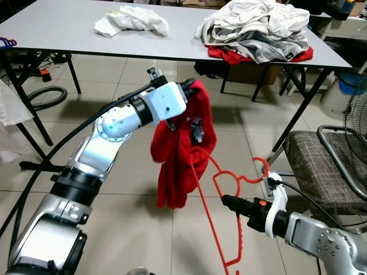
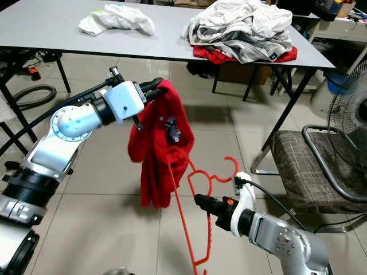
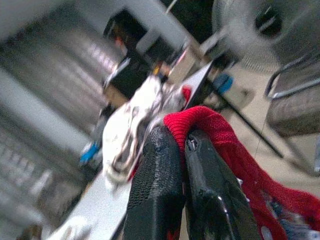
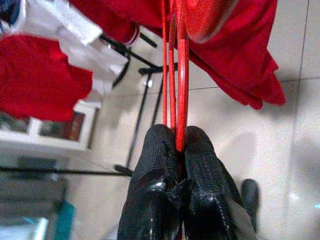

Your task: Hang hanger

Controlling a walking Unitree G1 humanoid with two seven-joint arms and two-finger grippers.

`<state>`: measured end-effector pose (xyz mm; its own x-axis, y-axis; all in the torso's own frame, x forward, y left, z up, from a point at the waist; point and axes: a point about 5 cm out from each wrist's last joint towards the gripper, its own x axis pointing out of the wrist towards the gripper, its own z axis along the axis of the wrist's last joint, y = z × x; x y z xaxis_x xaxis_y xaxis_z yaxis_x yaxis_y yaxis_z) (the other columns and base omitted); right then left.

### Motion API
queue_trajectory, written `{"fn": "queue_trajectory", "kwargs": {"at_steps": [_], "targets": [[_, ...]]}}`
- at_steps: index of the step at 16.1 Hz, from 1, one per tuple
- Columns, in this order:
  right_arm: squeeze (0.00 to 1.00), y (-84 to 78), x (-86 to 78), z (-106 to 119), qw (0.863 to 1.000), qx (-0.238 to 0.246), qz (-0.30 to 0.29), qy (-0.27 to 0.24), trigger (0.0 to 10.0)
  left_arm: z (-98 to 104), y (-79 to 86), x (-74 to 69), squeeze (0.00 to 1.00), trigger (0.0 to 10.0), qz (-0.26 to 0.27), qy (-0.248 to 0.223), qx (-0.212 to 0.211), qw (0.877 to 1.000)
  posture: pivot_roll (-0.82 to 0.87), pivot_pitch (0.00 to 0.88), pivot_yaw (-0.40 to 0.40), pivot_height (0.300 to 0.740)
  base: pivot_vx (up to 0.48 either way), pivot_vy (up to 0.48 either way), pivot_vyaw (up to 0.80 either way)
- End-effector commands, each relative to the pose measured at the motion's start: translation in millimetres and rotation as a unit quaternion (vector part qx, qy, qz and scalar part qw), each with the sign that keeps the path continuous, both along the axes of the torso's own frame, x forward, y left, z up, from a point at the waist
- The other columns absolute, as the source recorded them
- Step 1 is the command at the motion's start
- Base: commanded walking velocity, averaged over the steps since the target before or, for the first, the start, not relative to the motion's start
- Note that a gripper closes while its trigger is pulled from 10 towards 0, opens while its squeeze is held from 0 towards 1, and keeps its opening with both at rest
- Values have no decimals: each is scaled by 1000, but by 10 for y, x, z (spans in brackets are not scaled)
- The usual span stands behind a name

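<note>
the left gripper (image 1: 186,90) is pinching its two black fingers (image 3: 155,190) tight on the top fold of a red garment (image 1: 180,154), holding it up in the air in front of the long grey table (image 1: 63,28), so the cloth is hanging down limp above the tiled floor (image 1: 132,189). the right gripper (image 1: 225,199) is sitting lower and nearer the robot than the table, with its fingers (image 4: 200,160) clamped flat on a thin bar of the red hanger (image 1: 229,177). the hanger is standing roughly on end, its hook (image 1: 261,163) curling up on the side toward the checked chair (image 1: 321,172), and one long arm of it is reaching up to the lower part of the hanging garment; whether it is going inside the cloth cannot be told. on the table, a white cloth (image 1: 135,20) is lying toward its left end and a heap of white, grey and red clothes (image 1: 258,28) is lying toward its right end. to the right of the table, beyond the chair, a floor fan (image 1: 358,117) is standing. under the table's left end a grey hose (image 1: 46,97) is curling on the tiles.
</note>
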<state>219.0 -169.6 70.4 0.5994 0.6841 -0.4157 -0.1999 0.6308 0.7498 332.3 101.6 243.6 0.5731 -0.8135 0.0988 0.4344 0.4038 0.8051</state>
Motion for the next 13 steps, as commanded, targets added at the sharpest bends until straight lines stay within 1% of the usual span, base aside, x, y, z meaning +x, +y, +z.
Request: {"fn": "queue_trajectory", "kwargs": {"at_steps": [1, 2, 4, 5, 6, 7, 9, 11, 12, 13], "targets": [[0, -38, -1, -11, 1000, 4, -12, 12, 10000, 131, -63, -83, 0, 10000, -34, -33, -8, 999, 78, 57, -58, 740, 0, 0, 0], [0, -39, 8, -17, 1000, 13, -21, 17, 10000, 125, -84, -117, 0, 10000, -47, -34, -3, 998, 79, 58, -58, 740, 0, 0, 0], [0, -65, 112, -17, 993, 72, -79, 41, 10000, 9, -195, -288, 0, 10000, -110, -43, 43, 992, 82, 63, -55, 740, 0, 0, 0], [0, -68, 127, -25, 991, 83, -90, 48, 10000, -8, -234, -333, 0, 10000, -123, -44, 46, 990, 85, 63, -55, 740, 0, 0, 0], [0, -74, 149, -32, 988, 95, -104, 55, 10000, -55, -290, -387, 0, 10000, -140, -41, 58, 988, 88, 64, -56, 740, 0, 0, 0], [0, -90, 193, -23, 983, 117, -128, 61, 10000, -187, -341, -439, 0, 10000, -154, -30, 88, 984, 92, 64, -55, 740, 0, 0, 0], [0, -112, 235, 2, 977, 134, -150, 64, 10000, -300, -319, -440, 0, 10000, -151, -18, 107, 982, 91, 65, -51, 740, 0, 0, 0], [0, -160, 300, 35, 969, 150, -186, 65, 10000, -360, -265, -404, 0, 10000, -127, -5, 104, 986, 92, 63, -48, 740, 0, 0, 0], [0, -195, 356, 51, 962, 155, -214, 66, 10000, -403, -235, -395, 0, 10000, -117, 1, 107, 987, 94, 61, -46, 740, 0, 0, 0], [0, -230, 440, 98, 957, 151, -241, 53, 10000, -513, -193, -370, 0, 10000, -95, 27, 109, 989, 95, 56, -43, 740, 0, 0, 0]]}}
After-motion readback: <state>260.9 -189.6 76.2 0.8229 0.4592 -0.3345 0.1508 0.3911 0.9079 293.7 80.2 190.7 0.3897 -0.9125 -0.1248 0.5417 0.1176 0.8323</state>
